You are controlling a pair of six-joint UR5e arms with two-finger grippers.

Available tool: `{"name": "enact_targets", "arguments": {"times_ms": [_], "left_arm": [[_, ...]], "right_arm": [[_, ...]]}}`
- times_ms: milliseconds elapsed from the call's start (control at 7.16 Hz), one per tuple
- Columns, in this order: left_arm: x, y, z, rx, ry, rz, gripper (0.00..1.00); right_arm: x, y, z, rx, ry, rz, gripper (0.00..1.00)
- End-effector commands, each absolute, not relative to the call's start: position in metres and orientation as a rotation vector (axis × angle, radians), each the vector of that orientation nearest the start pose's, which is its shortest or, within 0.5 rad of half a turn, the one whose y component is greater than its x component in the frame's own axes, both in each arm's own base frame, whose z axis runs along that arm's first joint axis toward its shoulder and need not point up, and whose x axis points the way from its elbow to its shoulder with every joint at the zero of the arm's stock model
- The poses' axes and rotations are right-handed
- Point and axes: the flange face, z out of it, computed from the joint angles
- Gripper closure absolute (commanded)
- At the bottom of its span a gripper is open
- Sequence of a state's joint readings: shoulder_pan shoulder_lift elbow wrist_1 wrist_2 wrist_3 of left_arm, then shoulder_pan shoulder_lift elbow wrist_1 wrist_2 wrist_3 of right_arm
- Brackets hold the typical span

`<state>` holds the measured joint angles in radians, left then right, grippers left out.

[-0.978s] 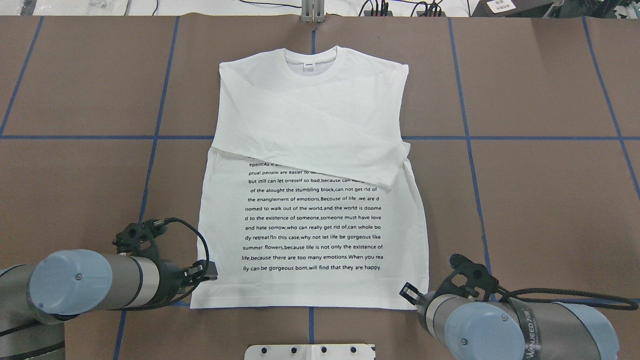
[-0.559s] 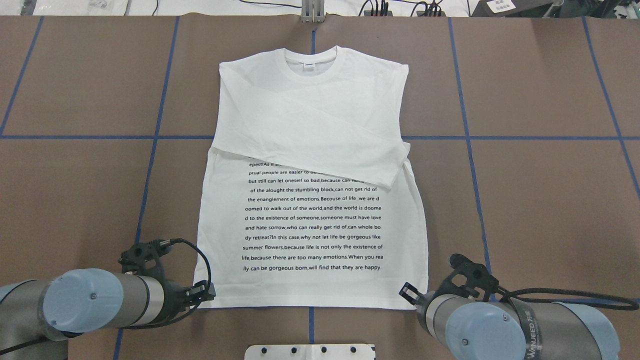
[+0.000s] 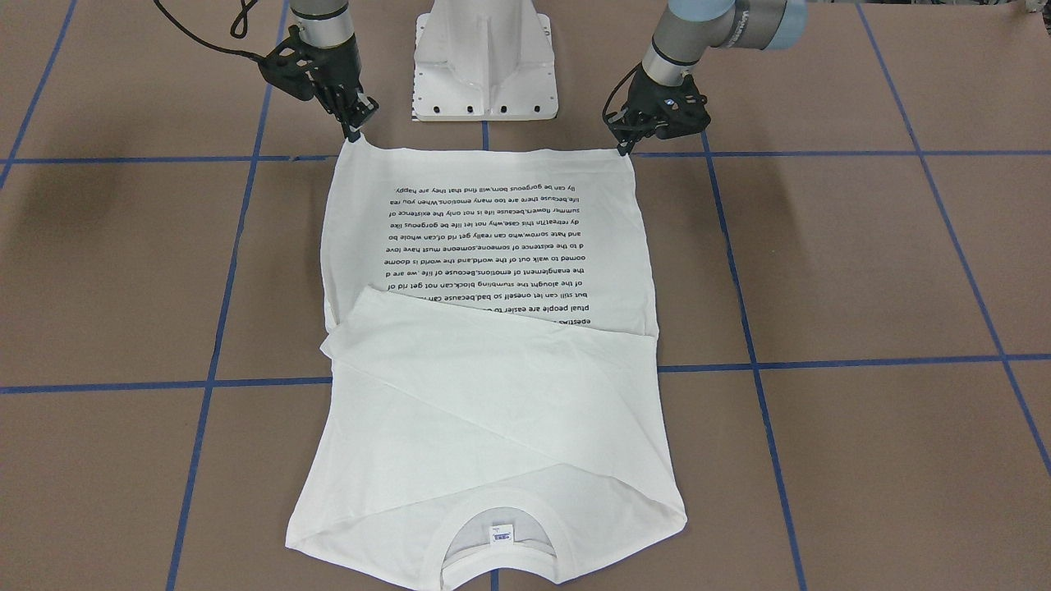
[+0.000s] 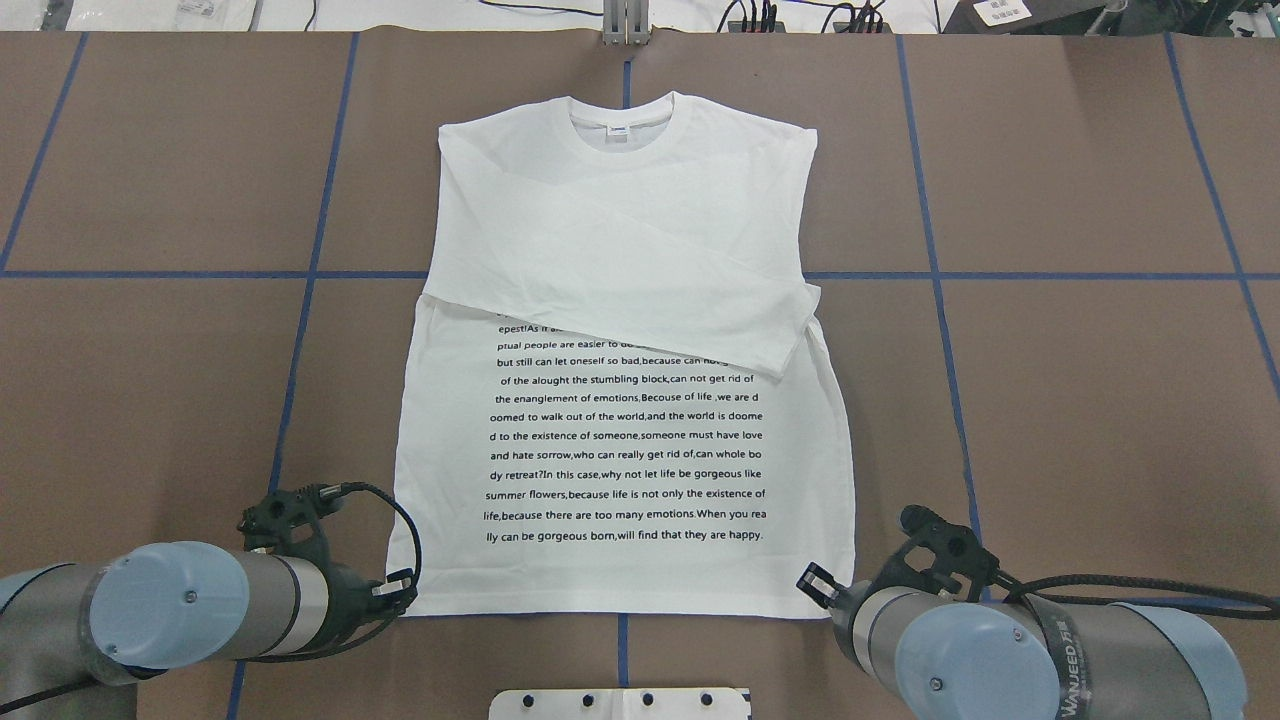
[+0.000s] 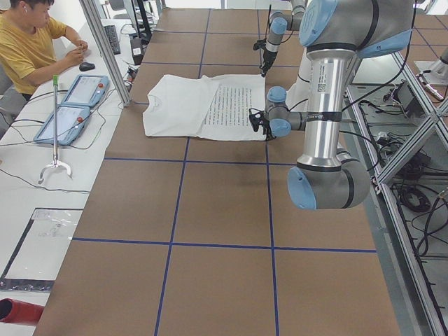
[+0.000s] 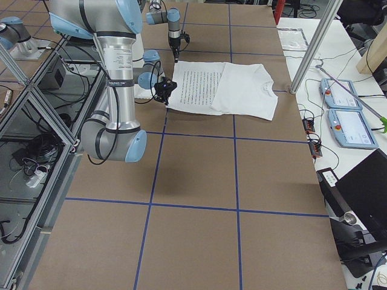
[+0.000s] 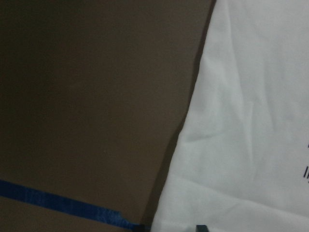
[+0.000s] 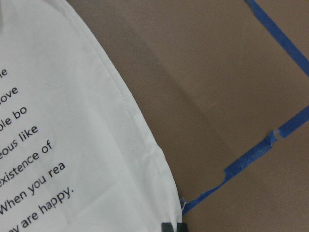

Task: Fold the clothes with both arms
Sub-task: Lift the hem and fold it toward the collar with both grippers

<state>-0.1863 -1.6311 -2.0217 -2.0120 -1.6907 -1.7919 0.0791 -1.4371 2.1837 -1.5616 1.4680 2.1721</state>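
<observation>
T-shirt point(image 4: 620, 440) flat on table point(image 4: 1100, 400), print up.
Sleeves point(image 4: 650, 280) folded across chest, collar point(image 4: 622, 112) far from robot. L gripper point(image 4: 400, 588) at near-left hem corner, R gripper point(image 4: 815, 582) at near-right; R's pinching cloth, can't tell if L is.

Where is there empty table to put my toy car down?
Bare brown table lies on both sides of the T-shirt, past the blue tape lines. Crowded: the hem, with left fingers and right fingers at its corners, near the pedestal base.
</observation>
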Motion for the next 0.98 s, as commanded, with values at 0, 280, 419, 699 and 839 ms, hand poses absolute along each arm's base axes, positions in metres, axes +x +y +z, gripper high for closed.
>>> {"name": "enact_targets", "arguments": {"times_ms": [0,280,419,699,839], "left_arm": [[0.47,-0.204,0.352,-0.138,0.989,-0.298,1.0],[0.422,-0.184,0.29,-0.159,1.116,-0.257,1.0],[0.397,-0.176,0.272,-0.169,1.156,-0.241,1.0],[0.377,-0.17,0.248,-0.193,1.21,-0.247,1.0],[0.369,-0.178,0.238,-0.172,1.239,-0.249,1.0]], "right_arm": [[-0.468,-0.183,0.316,-0.105,-0.783,0.689,1.0],[-0.417,-0.177,0.294,-0.147,-0.83,0.678,1.0],[-0.404,-0.172,0.293,-0.161,-0.828,0.669,1.0],[-0.387,-0.168,0.268,-0.198,-0.886,0.676,1.0],[-0.376,-0.196,0.26,-0.169,-0.918,0.731,1.0]]}}
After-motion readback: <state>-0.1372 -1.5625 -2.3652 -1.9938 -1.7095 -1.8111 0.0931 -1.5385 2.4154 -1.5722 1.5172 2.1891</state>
